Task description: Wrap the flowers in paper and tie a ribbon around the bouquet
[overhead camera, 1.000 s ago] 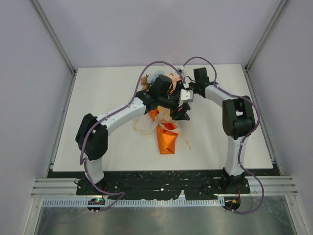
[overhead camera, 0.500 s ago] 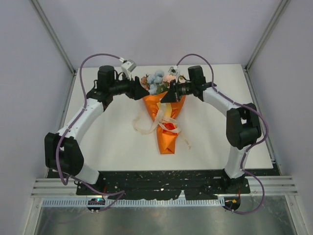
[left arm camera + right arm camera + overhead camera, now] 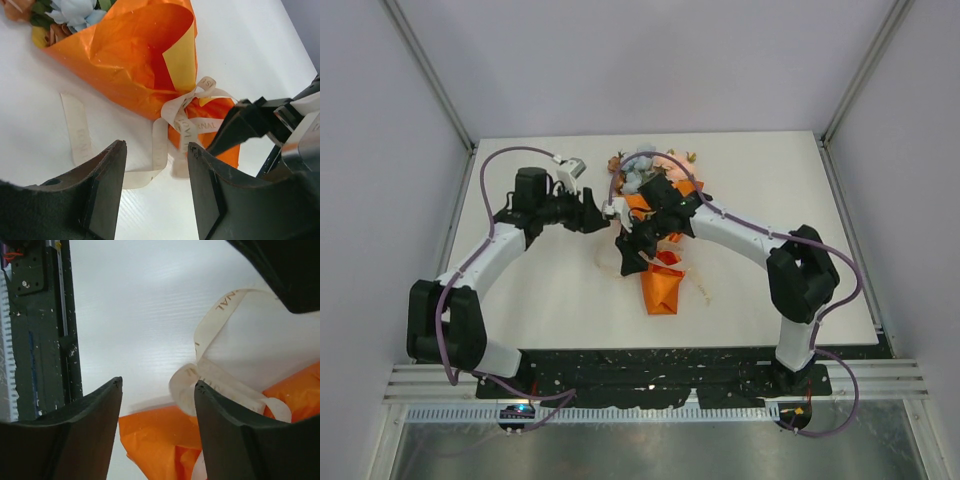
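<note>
The bouquet lies in the middle of the table, with the flowers (image 3: 640, 168) (image 3: 75, 10) towards the back. The orange paper (image 3: 660, 288) (image 3: 145, 60) is wrapped round them as a cone. The cream ribbon (image 3: 182, 117) (image 3: 220, 365) is knotted round the cone's narrow part, with loose loops and tails on the table. My left gripper (image 3: 608, 215) (image 3: 156, 147) hovers open just left of the knot, one ribbon tail lying beyond its fingertips. My right gripper (image 3: 628, 255) (image 3: 157, 385) reaches across the cone and is open over the paper's tip, a ribbon loop beside its right finger. Neither holds anything.
The white table (image 3: 770, 200) has bare surface on both sides of the bouquet. The black base rail (image 3: 40, 315) runs along the near edge. The two grippers are close together, and the right one's fingers (image 3: 245, 125) show in the left wrist view.
The left gripper has moved left across the cone, and the right one has come down from the flower end to the ribbon knot. The right arm has swung across the cone and its jaws have gone from shut to open.
</note>
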Available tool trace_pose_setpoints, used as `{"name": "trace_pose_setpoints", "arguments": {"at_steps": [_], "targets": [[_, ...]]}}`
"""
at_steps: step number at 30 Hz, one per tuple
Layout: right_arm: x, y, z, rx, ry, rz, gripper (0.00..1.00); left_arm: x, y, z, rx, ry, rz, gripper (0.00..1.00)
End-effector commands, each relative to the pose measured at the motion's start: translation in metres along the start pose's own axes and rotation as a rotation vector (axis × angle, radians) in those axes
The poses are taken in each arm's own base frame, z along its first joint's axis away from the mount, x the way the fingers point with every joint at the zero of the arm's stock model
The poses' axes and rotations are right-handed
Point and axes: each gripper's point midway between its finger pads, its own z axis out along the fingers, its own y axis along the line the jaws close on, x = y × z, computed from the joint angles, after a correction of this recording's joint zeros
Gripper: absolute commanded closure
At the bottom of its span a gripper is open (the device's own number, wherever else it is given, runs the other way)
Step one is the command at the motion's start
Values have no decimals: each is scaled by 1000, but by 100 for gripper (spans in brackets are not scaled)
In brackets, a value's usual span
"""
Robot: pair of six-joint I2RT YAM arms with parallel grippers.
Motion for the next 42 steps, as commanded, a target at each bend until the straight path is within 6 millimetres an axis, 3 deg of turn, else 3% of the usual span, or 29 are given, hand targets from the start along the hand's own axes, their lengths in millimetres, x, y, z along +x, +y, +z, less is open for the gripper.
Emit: {"name": "trace_pose_setpoints", "arguments": {"at_steps": [1,3,6,7,8,9,13,16,20,23,24,29,34,37,39,40,42], "targets": [[-9,-13,-27,81,34,-81,32,-9,-13,-9,44,-55,71,44],[-18,-14,-55,108,-2,-99,27,-9,-16,-7,70,-64,86,44],[-8,-20,-85,129,0,-68,26,-11,-30,-4,162,-71,162,45],[-2,-31,-101,150,-9,-43,26,-9,-36,-3,186,-62,195,45],[7,-27,-106,118,-6,-5,27,-4,-41,-1,211,-40,221,45],[22,-36,-120,130,4,33,28,4,-46,1,236,-8,252,44],[69,-50,-139,129,63,65,31,38,-70,11,325,124,255,37],[84,-48,-134,103,72,77,28,56,-75,22,333,176,188,31],[90,-59,-120,102,56,83,22,71,-68,37,307,219,94,25],[94,-68,-112,97,65,71,20,79,-61,47,292,248,90,15],[97,-70,-109,89,71,70,20,82,-61,49,297,261,92,6],[103,-69,-93,44,84,52,4,98,-51,60,270,345,96,5],[113,-76,-81,39,108,53,3,106,-45,66,251,382,66,11],[113,-73,-80,-1,118,46,11,107,-45,68,256,386,52,17],[113,-67,-80,-33,113,19,23,111,-45,69,258,398,48,22],[113,-62,-81,-49,115,27,37,110,-44,69,257,398,48,24],[113,-57,-83,-64,122,32,49,109,-45,68,263,397,51,28]]}}
